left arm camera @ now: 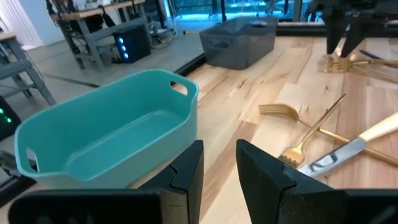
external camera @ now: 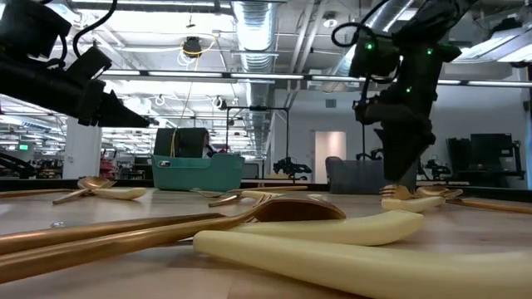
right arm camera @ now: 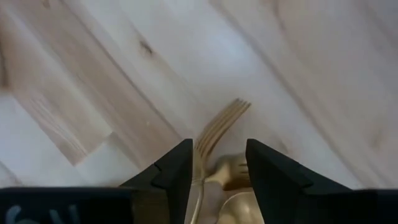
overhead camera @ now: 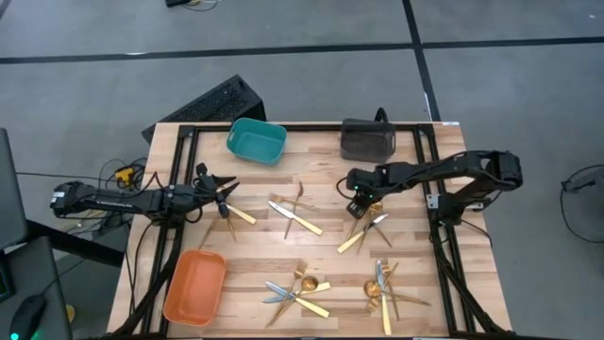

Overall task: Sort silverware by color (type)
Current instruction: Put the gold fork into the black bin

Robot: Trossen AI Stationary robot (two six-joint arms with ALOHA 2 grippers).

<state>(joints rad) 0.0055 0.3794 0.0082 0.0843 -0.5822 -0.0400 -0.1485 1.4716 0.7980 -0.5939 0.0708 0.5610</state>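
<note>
Gold forks and spoons and pale-handled knives lie flat in loose clusters on the wooden table: at mid table (overhead camera: 294, 215), right of middle (overhead camera: 363, 229), and near the front edge (overhead camera: 297, 288) (overhead camera: 382, 288). My right gripper (overhead camera: 362, 202) is open and points down, low over the cluster right of middle. In the right wrist view its fingers (right arm camera: 217, 165) stand on either side of a gold fork (right arm camera: 219, 127), with a spoon bowl (right arm camera: 239, 205) beside it. My left gripper (overhead camera: 225, 194) is open and empty above the table's left part, and it faces the teal bin (left arm camera: 112, 130).
The teal bin (overhead camera: 257, 140) stands at the far left. A dark grey bin (overhead camera: 366, 139) stands at the far right and an orange bin (overhead camera: 195, 286) at the near left. A knife and a fork (overhead camera: 229, 213) lie just beside my left gripper. Black frame rails run along the table's sides.
</note>
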